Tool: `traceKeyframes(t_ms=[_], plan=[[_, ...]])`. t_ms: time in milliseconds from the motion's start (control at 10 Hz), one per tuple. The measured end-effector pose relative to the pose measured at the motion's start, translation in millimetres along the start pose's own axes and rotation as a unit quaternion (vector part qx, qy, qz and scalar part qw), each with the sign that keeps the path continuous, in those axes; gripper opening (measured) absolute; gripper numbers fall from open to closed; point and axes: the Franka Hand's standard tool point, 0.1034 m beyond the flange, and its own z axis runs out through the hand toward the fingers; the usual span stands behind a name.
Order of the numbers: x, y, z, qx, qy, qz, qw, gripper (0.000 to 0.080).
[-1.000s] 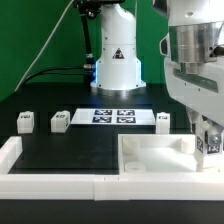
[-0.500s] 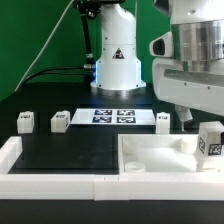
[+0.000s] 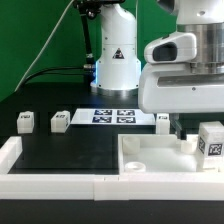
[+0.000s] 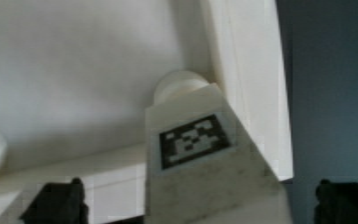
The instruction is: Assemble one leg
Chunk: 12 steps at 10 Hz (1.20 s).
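Observation:
One leg [image 3: 212, 141], a stubby white peg with a square tag, stands upright at the right end of the large white panel [image 3: 150, 158]. My gripper [image 3: 204, 122] hangs over it, open. In the wrist view the leg [image 4: 204, 140] sits between my two dark fingertips [image 4: 60, 200], with a gap on each side, so neither touches it. The panel [image 4: 69, 80] lies behind it there. Three more legs stand on the black table: two at the exterior view's left [image 3: 24, 121] [image 3: 59, 120] and one [image 3: 163, 120] near my hand.
The marker board [image 3: 113, 116] lies flat behind the panel, in front of the robot base [image 3: 116, 60]. A low white wall [image 3: 50, 185] runs along the table's front and up its left side.
My gripper has opened around the leg, and the hand has shifted toward the exterior view's left. The leg stays standing at the panel's right end.

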Motion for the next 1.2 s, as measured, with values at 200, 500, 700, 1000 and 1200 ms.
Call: traceKeyframes(t_ms=[200, 500, 700, 1000, 1200], plan=[[2.8, 2.6, -1.7, -0.009, -0.004, -0.104, 0.995, 0.0649], [5.1, 5.6, -1.9, -0.009, 0.006, -0.115, 0.993, 0.0520], [4.9, 5.2, -1.6, -0.009, 0.006, -0.111, 0.994, 0.0385], [5.2, 5.2, -0.4, -0.007, 0.011, -0.064, 0.998, 0.0291], [3.6, 2.4, 0.4, -0.003, 0.023, 0.105, 0.994, 0.0291]])
